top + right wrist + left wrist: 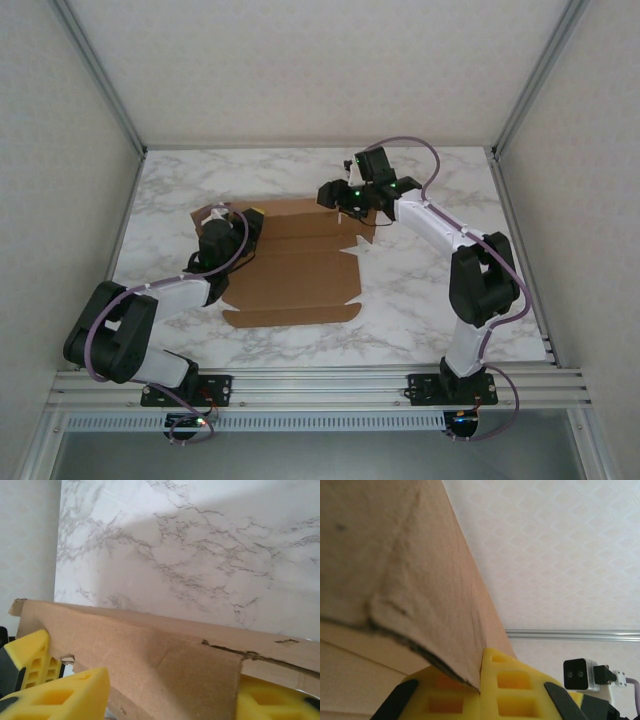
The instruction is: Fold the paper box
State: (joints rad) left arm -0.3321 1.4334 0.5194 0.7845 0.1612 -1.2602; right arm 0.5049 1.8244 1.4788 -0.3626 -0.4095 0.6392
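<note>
The paper box (300, 275) lies mostly flat on the tabletop (430, 300), spread between my two tools and reaching back towards the arm bases. Its far strip runs crosswise from the left tool (245, 220) to the right tool (345, 208), so each sits at one end of the same crease and neither is nearer. The left tool is clamped on a raised flap's edge, pinched between its yellow pads (515, 690). The right tool's pads (65, 695) stand wide apart on either side of a lifted flap; I cannot tell whether they press it. The left tool hides the sheet's corner beneath it, and both wrist cameras sit too close for me to judge flap angles.
</note>
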